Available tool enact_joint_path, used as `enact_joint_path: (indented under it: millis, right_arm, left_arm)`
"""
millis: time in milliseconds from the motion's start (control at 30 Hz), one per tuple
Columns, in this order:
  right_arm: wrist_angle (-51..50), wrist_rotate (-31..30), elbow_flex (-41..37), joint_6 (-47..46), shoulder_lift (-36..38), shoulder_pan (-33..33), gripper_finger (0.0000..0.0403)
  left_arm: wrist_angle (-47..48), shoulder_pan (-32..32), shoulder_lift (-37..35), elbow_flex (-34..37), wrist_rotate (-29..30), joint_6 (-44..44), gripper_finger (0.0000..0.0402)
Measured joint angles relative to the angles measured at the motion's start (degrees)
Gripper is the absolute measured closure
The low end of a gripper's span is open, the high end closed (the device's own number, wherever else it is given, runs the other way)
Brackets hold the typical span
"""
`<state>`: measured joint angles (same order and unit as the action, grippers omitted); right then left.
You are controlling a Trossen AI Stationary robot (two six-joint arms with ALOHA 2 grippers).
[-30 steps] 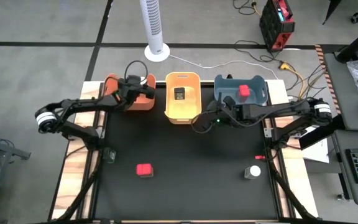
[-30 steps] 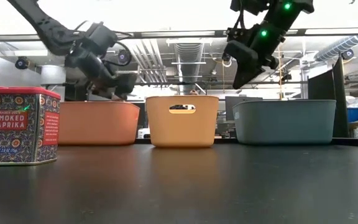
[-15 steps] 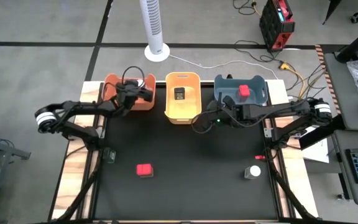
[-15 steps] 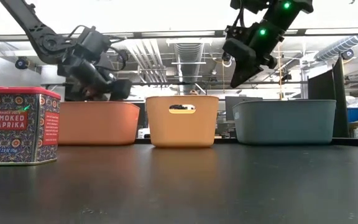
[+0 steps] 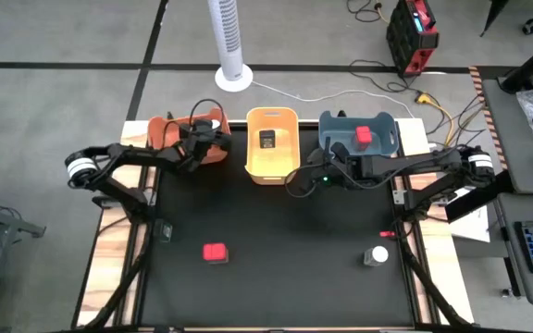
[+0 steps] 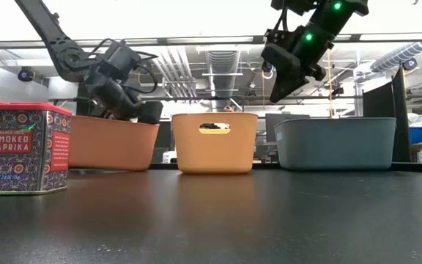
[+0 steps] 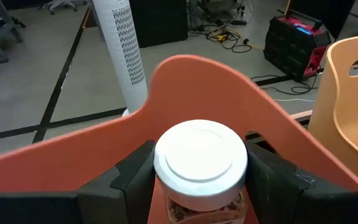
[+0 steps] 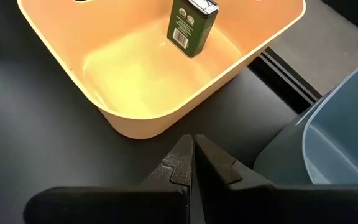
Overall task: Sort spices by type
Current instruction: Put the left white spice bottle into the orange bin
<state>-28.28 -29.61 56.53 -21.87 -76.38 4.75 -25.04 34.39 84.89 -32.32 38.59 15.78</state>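
Black table (image 5: 276, 231), left gripper (image 7: 197, 186) clamping white-capped jar (image 7: 200, 158), right gripper (image 8: 193, 163) seemingly closed, tower fan (image 5: 227, 37) behind.

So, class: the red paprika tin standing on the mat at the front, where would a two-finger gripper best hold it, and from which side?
Grip the paprika tin across two opposite flat side walls, coming straight down from above. It stands upright and alone on the mat, so the fingers can straddle it freely.
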Motion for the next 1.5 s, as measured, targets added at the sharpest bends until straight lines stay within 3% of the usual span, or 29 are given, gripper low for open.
enact_joint_path:
  millis: [667, 800, 933, 1000, 1067, 1133, 1300, 1500]
  right_arm:
    - [-0.19, 0.04, -0.11, 0.02, 0.00, 0.00, 0.0394]
    - [-0.18, 0.04, -0.11, 0.00, 0.00, 0.00, 0.0394]
    - [-0.08, 0.04, -0.11, 0.41, 0.00, 0.00, 0.0394]
    - [0.03, 0.04, -0.11, 0.82, 0.00, 0.00, 0.0394]
    - [0.07, 0.03, -0.16, 0.99, -0.02, -0.11, 0.0394]
    - [0.11, 0.03, -0.36, 1.49, 0.00, -0.26, 0.0394]
    - [0.12, 0.06, -0.90, 2.46, 0.00, -0.52, 0.0394]
    - [0.23, 0.04, -1.49, 3.15, 0.00, -0.50, 0.0394]
  left_arm:
    - [8.73, 0.00, -9.80, 0.15, -2.14, -2.21, 0.0209]
    - [23.24, -0.04, -15.03, -4.39, -3.16, -4.57, 0.0209]
    - [41.81, 3.17, -16.75, -14.13, -16.18, -15.05, 0.0209]
    - [42.22, 6.13, -16.66, -15.81, -28.79, -23.93, 0.0209]
    - [38.98, 10.04, -16.64, -15.87, -45.57, -28.42, 0.0209]
    - [36.96, 13.74, -16.64, -15.47, -54.66, -28.69, 0.0209]
    - [37.43, 20.52, -16.78, -12.91, -51.05, -30.90, 0.0209]
    - [33.74, 21.90, -16.63, -9.67, -56.14, -38.08, 0.0209]
